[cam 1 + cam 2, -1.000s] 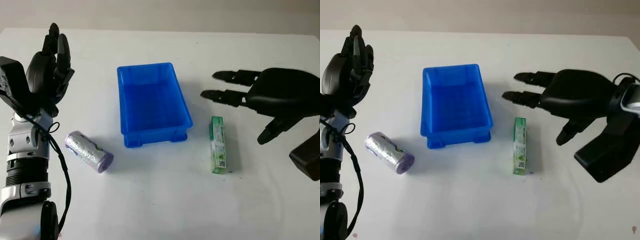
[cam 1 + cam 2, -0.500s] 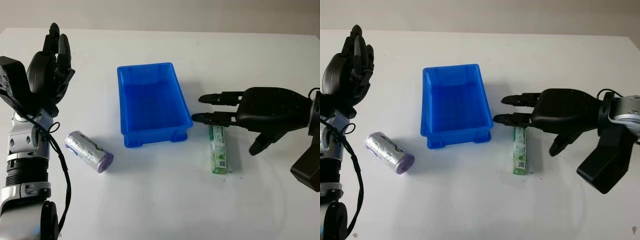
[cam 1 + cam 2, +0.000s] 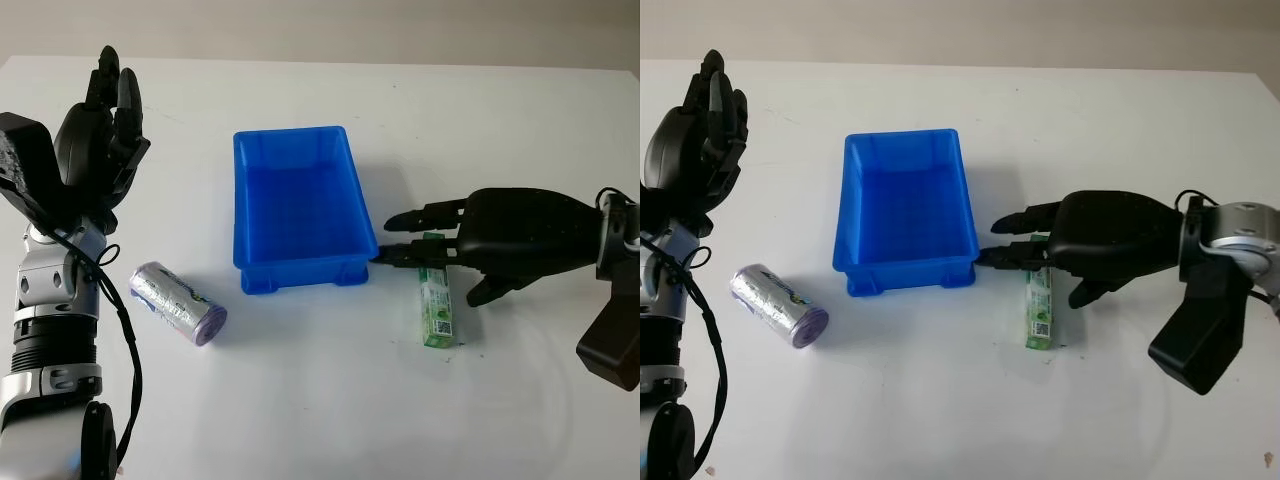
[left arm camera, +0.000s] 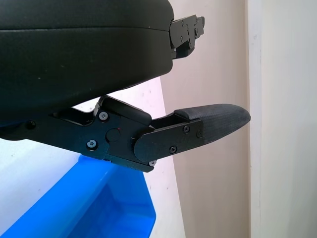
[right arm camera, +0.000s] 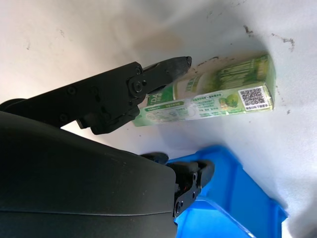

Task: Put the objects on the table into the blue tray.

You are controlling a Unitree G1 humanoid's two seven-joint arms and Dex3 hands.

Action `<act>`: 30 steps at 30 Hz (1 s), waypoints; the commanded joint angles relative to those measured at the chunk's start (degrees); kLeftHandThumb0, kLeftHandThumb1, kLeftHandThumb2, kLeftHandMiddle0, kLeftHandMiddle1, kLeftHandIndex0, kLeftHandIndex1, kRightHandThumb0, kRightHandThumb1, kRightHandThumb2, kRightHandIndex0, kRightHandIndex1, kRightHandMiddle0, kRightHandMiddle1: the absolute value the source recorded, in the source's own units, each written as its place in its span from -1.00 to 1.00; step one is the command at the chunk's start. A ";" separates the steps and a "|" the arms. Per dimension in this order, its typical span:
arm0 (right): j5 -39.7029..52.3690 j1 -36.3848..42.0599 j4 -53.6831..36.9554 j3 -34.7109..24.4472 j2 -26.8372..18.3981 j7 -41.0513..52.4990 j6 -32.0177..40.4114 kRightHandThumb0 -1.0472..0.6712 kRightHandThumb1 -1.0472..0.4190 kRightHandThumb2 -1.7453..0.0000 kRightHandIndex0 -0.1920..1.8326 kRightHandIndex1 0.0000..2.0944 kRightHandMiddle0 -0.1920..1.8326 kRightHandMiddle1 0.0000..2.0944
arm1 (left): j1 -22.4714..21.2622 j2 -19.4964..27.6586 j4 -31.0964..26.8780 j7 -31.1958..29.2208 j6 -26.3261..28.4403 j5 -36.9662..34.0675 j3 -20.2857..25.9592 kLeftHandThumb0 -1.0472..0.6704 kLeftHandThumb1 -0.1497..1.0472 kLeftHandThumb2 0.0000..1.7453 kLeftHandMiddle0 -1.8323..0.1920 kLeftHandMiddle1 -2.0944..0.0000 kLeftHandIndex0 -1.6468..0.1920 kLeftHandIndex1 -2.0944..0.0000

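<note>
The blue tray (image 3: pixel 300 200) stands at the table's middle, with nothing in it. A green carton (image 3: pixel 437 312) lies flat just right of the tray's near right corner. My right hand (image 3: pixel 428 262) hovers low over the carton's far end, open; its fingertips (image 3: pixel 385 256) reach the tray's near right corner and the thumb (image 5: pixel 166 68) sits beside the carton (image 5: pixel 223 96). A silver and purple roll (image 3: pixel 178 303) lies on its side left of the tray. My left hand (image 3: pixel 103 125) is raised at the far left, open, holding nothing.
The white table (image 3: pixel 310 400) has free room in front of the tray and behind it. Its far edge runs along the top of the head views. The tray's rim (image 4: pixel 114 213) shows under my left hand's finger (image 4: pixel 198 129).
My right hand has come down and leftward from beside the tray onto the carton's far end. The tray has shifted slightly left. The left hand has not moved.
</note>
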 commanded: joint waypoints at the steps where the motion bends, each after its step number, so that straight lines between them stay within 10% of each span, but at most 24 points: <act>1: -1.34 0.12 1.13 -0.40 0.60 -2.09 -1.11 -0.11 -0.77 0.94 -0.36 -0.81 -0.38 -0.83 | -0.38 1.02 -0.85 -0.07 -0.06 0.17 0.21 -0.68 1.00 -0.24 1.00 1.00 1.00 1.00; 9: -6.49 0.75 6.54 0.31 2.34 -10.44 -4.10 -0.07 -0.76 0.94 -0.15 -0.72 -0.21 -0.70 | 0.03 1.28 -1.40 -0.49 -0.02 -0.16 0.48 -0.68 1.00 -0.24 1.00 1.00 1.00 1.00; 13: -11.29 0.93 8.52 0.34 3.11 -16.89 -5.38 -0.07 -0.80 0.94 -0.05 -0.58 -0.26 -0.19 | 0.10 1.34 -1.81 -0.50 0.43 -0.48 0.74 -0.68 1.00 -0.24 1.00 1.00 1.00 1.00; 21: -19.89 0.15 9.08 2.23 2.29 -26.62 -3.36 -0.23 -0.83 0.93 -0.25 0.94 -0.29 0.49 | 0.24 1.60 -2.26 -0.57 0.71 -0.43 0.95 -0.68 1.00 -0.26 1.00 1.00 1.00 1.00; 25: -18.92 -0.25 10.41 3.63 1.95 -25.76 -2.73 -0.28 -0.95 0.93 -0.28 0.97 -0.36 0.76 | 0.16 1.50 -2.36 -0.62 0.84 -0.63 1.12 -0.67 1.00 -0.26 1.00 1.00 1.00 1.00; 30: -15.28 -0.39 10.56 4.62 1.86 -20.88 -1.49 -0.04 -0.85 0.94 -0.44 0.75 -0.42 0.39 | 0.11 1.54 -2.59 -0.42 1.25 -0.47 0.94 -0.67 1.00 -0.26 1.00 1.00 1.00 1.00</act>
